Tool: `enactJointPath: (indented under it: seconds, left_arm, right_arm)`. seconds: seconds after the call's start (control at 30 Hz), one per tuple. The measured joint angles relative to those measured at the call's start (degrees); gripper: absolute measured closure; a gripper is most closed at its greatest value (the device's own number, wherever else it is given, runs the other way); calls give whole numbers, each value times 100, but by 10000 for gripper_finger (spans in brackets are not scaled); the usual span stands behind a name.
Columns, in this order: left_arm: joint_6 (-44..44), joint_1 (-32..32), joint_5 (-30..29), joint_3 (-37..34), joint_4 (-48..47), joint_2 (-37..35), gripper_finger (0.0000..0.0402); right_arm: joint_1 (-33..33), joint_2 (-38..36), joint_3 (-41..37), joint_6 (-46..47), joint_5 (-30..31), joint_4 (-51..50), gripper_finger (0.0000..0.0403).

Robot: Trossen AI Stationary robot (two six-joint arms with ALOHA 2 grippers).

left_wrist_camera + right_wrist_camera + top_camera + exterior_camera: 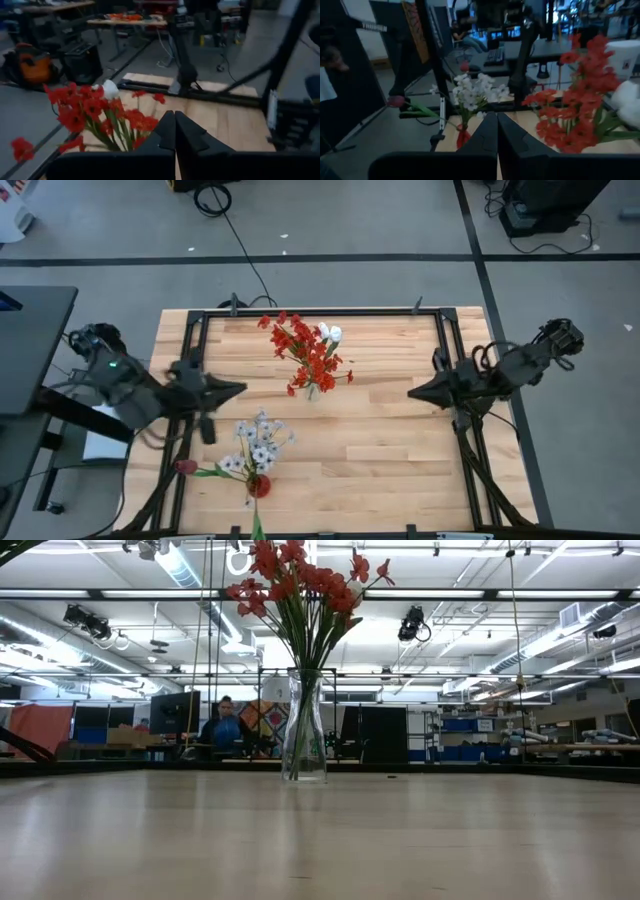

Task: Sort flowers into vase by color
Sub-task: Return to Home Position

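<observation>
Flowers (pixel 312 352) seen from above: bright red clusters with white tulips (pixel 330 332) stand in a clear vase (pixel 311 390) mid-table. Pale sprays (pixel 258 442) and a dark bud (pixel 186 467) lean from the red vase (pixel 258 485) near the front edge. My left gripper (pixel 240 388) and right gripper (pixel 412 394) hang apart from both vases.

Low view: the clear vase stands upright on the smooth wooden table (pixel 420 830); a person (pixel 222 725) sits at a desk beyond.

Wrist views: both pairs of fingers are pressed together, empty. I judge the stems light and bendy and the heads top-heavy, so I would pinch mid-stem, gently.
</observation>
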Motion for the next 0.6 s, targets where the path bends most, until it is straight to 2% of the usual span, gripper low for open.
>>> enactJointPath:
  seconds: [0.1,0.2,0.27,0.37,0.47,0.6]
  left_arm:
    - [248,497,467,-569,977,-157,400]
    - [254,1118,1464,-1112,1504,-290,400]
    - [332,1411,1893,-1360,1635,-369,400]
    - [523,1492,1886,-1440,1673,-769,401]
    - [633,1483,1772,-1615,1215,-1278,401]
    - [631,1491,1770,-2493,1193,-2134,401]
  right_arm:
    - [-62,-212,98,-155,78,-215,400]
    - [-219,-254,399,-257,84,-839,401]
    - [-326,-248,563,-258,84,-1221,401]
    - [-425,-307,619,-163,2,-1602,402]
    - [-473,-444,542,-138,-168,-1915,402]
    - [-548,-773,128,-119,72,-1875,402]
